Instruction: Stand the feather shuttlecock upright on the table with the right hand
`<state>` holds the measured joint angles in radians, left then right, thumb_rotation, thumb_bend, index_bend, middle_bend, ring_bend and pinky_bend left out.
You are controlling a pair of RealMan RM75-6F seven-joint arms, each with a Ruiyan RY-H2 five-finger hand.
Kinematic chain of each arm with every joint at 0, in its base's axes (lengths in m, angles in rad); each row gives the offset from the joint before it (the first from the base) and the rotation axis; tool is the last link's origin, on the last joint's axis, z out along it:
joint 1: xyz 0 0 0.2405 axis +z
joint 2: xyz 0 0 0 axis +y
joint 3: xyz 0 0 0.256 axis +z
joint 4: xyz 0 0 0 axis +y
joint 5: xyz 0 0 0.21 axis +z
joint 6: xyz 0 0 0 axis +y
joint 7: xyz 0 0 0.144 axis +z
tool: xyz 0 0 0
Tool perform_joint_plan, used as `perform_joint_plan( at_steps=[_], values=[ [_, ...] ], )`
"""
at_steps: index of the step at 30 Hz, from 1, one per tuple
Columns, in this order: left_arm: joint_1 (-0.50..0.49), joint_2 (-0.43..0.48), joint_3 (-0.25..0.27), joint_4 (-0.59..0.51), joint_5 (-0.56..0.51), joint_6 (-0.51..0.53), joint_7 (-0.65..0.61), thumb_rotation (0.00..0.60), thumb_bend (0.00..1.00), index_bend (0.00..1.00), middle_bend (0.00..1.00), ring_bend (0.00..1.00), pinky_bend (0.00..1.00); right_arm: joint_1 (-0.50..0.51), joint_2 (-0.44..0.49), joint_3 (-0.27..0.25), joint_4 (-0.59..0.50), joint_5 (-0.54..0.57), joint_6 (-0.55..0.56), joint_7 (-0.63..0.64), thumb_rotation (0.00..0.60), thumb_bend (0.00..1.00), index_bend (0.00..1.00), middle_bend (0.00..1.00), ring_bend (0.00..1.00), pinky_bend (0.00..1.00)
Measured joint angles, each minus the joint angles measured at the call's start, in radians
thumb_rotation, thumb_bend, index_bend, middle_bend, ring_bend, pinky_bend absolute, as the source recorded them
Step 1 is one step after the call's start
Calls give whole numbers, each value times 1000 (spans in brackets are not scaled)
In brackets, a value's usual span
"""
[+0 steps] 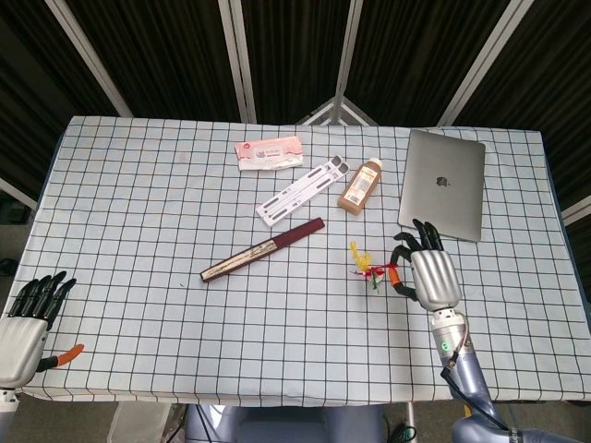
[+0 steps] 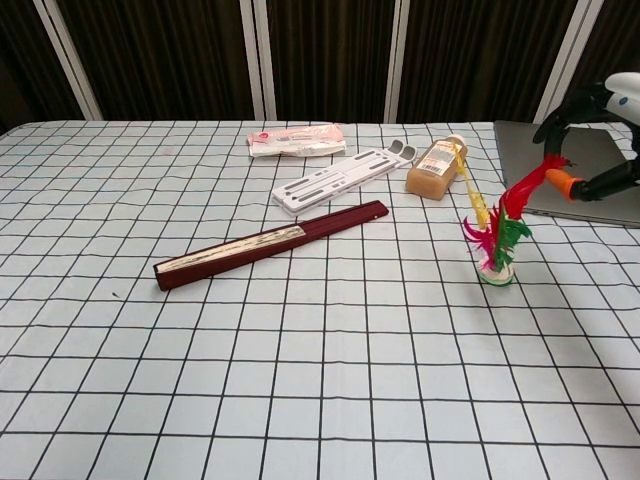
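Observation:
The feather shuttlecock (image 2: 497,245) stands upright on its round base on the checked tablecloth, with red, yellow and green feathers pointing up; in the head view the shuttlecock (image 1: 369,268) sits right of centre. My right hand (image 2: 605,140) is just to its right, and the long red feather's tip lies between the orange thumb tip and the fingers, pulled toward the hand. From the head camera, my right hand (image 1: 432,277) is seen back-up beside the feathers. My left hand (image 1: 26,328) rests at the table's front left corner, fingers straight, holding nothing.
A dark red folded fan (image 2: 270,243) lies left of the shuttlecock. Behind it are an amber bottle (image 2: 437,167), a white plastic strip (image 2: 340,180) and a pink packet (image 2: 297,140). A silver laptop (image 2: 570,180) lies close behind my right hand.

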<state>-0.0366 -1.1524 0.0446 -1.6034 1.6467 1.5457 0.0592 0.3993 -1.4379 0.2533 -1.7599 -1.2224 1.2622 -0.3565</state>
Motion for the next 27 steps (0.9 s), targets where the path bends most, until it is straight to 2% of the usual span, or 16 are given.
perform_joint_plan(
  at_steps=[2,4,6,10,15,19,23,27],
  values=[
    [0,0,0,0,0,1,0,600,0,0,0,0,0,-1,0,-3,3,1,3,0,600,560,137,144,0,0],
    [0,0,0,1,1,2,-2,600,0,0,0,0,0,-1,1,-6,6,2,9,-6,600,547,7,49,0,0],
    [0,0,-1,2,2,3,-3,600,0,0,0,0,0,-3,3,-6,7,2,20,-17,600,519,0,6,0,0],
    [0,0,0,3,2,3,-5,600,0,0,0,0,0,-6,16,1,-13,1,47,-22,600,468,0,0,0,0],
    [1,0,0,4,4,5,-5,600,0,0,0,0,0,-19,56,3,-52,-15,72,-14,600,460,0,0,0,0],
    [1,0,1,6,7,8,-7,600,0,0,0,0,0,-44,106,-15,-62,-46,96,-7,600,451,0,0,0,0],
    [1,0,0,8,8,8,-4,600,0,0,0,0,0,-90,178,-70,-66,-84,116,-3,600,363,0,0,0,0],
    [1,-3,-2,13,11,15,2,600,0,0,0,0,0,-165,253,-169,-56,-176,155,34,600,318,0,0,0,0]
  ],
)
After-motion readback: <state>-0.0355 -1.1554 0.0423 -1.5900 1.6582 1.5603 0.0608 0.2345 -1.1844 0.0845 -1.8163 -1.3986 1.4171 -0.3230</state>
